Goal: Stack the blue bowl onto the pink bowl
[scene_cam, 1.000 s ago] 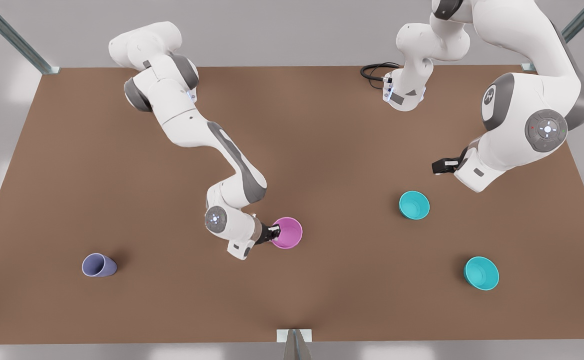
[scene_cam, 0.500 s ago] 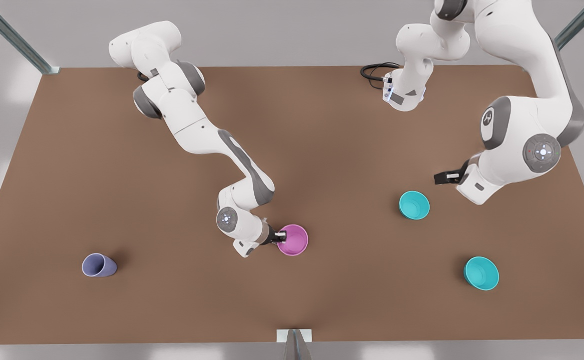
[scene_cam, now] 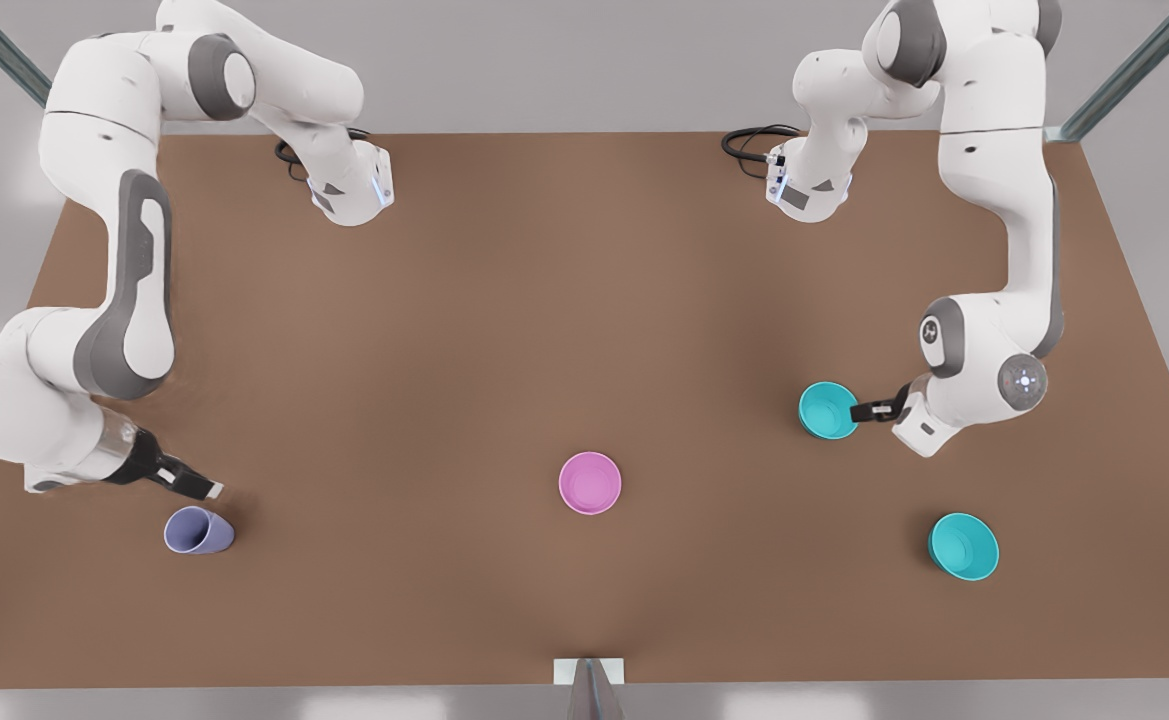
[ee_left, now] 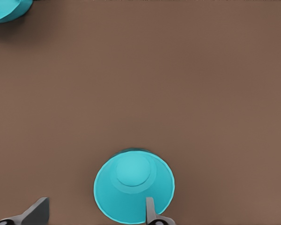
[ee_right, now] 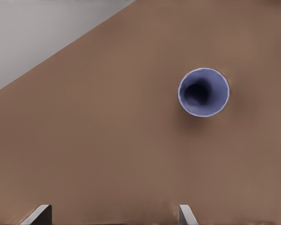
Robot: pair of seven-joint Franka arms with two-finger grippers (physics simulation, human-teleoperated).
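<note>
The pink bowl [scene_cam: 590,482] stands upright and alone on the brown table [scene_cam: 584,300], near the middle front. A blue bowl [scene_cam: 829,410] sits to the front view's right of it. My left gripper [scene_cam: 869,411] is at that bowl's rim on the side away from the pink bowl. In the left wrist view the blue bowl [ee_left: 133,185] is close below my left gripper [ee_left: 93,213], which is open: one finger [ee_left: 150,208] is over the bowl's inside, the other [ee_left: 37,213] well outside. My right gripper [scene_cam: 199,488] hangs open at the front view's left.
A second teal bowl [scene_cam: 963,546] stands at the front right, also at the frame edge in the left wrist view [ee_left: 4,9]. A lavender cup [scene_cam: 197,530] stands just below my right gripper [ee_right: 112,215], seen from above [ee_right: 203,92]. The table edge runs nearby.
The right arm let go of the pink bowl and swung far to the front view's left, above the lavender cup. The left arm came down to the blue bowl's rim.
</note>
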